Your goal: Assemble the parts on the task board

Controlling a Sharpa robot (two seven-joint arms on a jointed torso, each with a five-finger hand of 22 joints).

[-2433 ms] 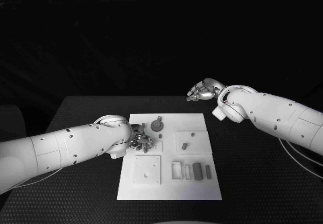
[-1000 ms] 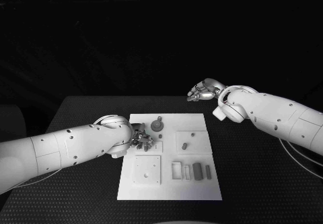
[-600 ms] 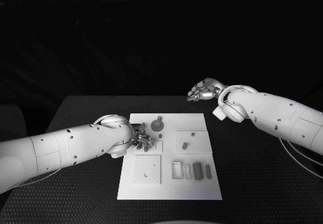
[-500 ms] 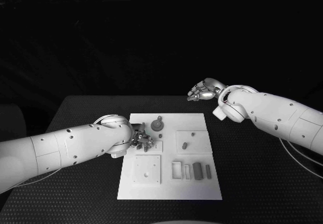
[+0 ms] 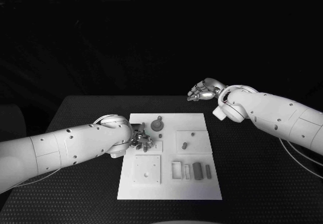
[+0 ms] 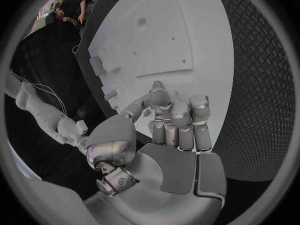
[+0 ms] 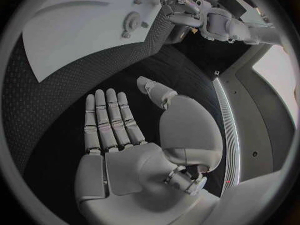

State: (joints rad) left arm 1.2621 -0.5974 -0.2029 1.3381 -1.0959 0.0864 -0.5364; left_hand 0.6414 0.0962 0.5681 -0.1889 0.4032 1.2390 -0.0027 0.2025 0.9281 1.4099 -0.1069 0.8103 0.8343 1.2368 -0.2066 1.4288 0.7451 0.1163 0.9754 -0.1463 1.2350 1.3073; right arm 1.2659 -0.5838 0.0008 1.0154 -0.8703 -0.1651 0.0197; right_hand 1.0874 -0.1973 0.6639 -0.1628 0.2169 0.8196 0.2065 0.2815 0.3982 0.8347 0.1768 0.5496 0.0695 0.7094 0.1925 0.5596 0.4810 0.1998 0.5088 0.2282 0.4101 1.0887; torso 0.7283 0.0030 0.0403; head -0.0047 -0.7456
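The white task board (image 5: 168, 186) lies in the middle of the table. On it are a round grey part (image 5: 157, 124), small pegs (image 5: 184, 145) on a raised square, and oblong grey parts (image 5: 197, 170) near the front. My left hand (image 5: 141, 139) is low over the board's left side, its fingers (image 6: 180, 122) curled down onto a small raised block. Their tips are hidden, so I cannot tell whether they pinch a part. My right hand (image 5: 204, 89) hangs low beyond the board's far right corner, its fingers (image 7: 109, 120) straight and apart, holding nothing.
A white square plate with holes (image 5: 147, 169) sits at the board's front left, and two open slots (image 5: 180, 170) lie beside the oblong parts. Black table (image 5: 262, 177) surrounds the board on all sides. In the right wrist view the board (image 7: 81, 30) lies far from the hand.
My left hand has stayed in place over the raised block. My right arm has stayed still.
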